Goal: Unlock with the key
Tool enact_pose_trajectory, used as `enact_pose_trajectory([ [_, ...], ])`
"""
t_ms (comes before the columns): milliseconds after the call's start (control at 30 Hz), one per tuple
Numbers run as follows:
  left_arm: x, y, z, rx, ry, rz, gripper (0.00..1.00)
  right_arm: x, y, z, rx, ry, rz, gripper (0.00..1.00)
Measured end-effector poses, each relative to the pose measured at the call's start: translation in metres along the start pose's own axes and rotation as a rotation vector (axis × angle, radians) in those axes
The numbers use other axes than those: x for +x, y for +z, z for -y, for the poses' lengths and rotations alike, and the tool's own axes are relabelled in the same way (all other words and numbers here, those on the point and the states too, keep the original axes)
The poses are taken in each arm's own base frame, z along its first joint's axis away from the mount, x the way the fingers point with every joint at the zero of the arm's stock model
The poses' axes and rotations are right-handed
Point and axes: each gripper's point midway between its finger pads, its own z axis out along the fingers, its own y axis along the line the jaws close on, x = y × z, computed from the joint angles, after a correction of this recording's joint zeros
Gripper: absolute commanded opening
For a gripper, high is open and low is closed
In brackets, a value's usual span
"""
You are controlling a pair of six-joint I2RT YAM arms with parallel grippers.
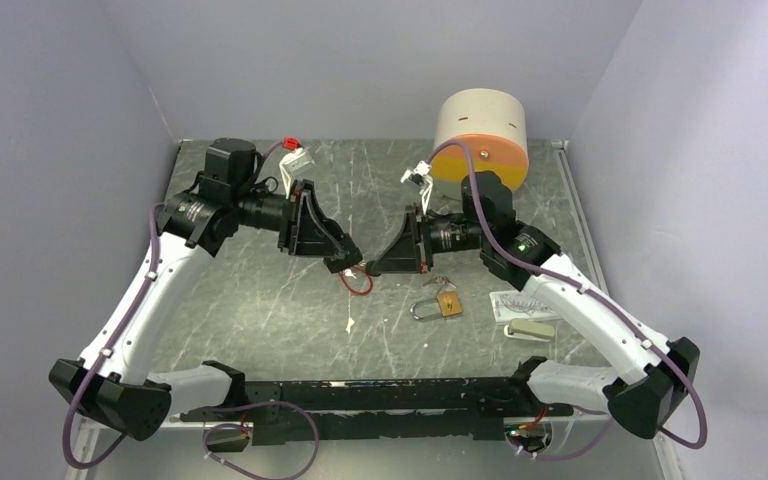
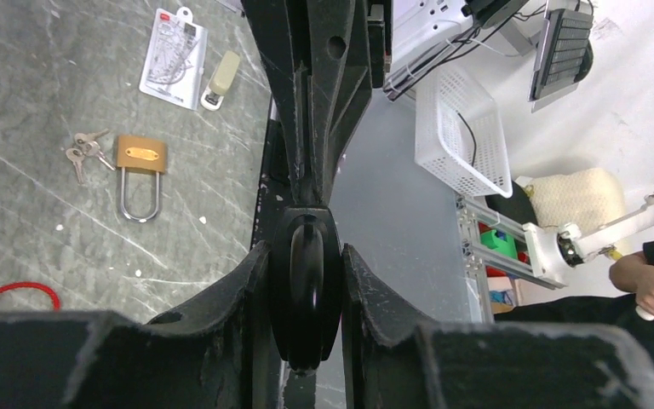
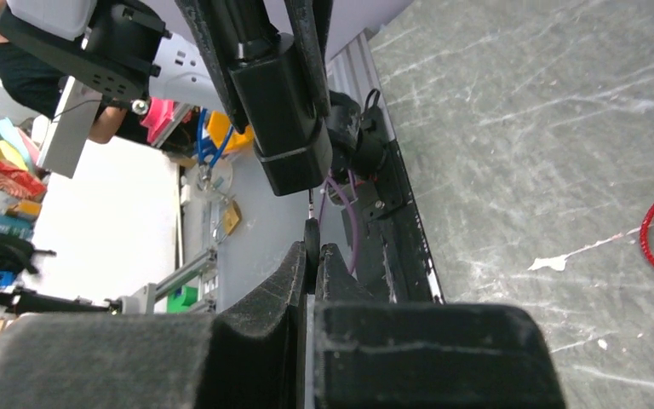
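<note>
A brass padlock [image 1: 448, 304] lies flat on the grey marbled table [image 1: 260, 310] with its shackle seated. Its bunch of keys [image 1: 438, 282] sits just beside it, held by neither arm, but unlocking looks under way on another lock. Up and to the left, the right gripper [image 3: 311, 256] is pinched closed on a black-headed key, and the left gripper [image 2: 305, 273] clamps around a black padlock, which the key is meeting. No lettering is legible on the lock, the white carded packet [image 2: 173, 60] or the small stapler [image 2: 220, 79] nearby.
</note>
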Motion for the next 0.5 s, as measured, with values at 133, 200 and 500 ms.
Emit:
enact_pose_trajectory([
  [133,-0.006,0.002,-0.004,-0.017,-0.005,0.034,0.03,-0.009,-0.001,0.001,0.019,-0.028,0.068,0.00],
  [200,-0.006,0.003,-0.007,-0.034,-0.026,0.058,0.02,-0.009,-0.003,0.004,0.028,-0.038,0.104,0.00],
  [500,-0.018,0.007,-0.035,-0.145,-0.136,0.199,0.03,-0.015,0.006,0.021,0.035,0.002,0.200,0.00],
])
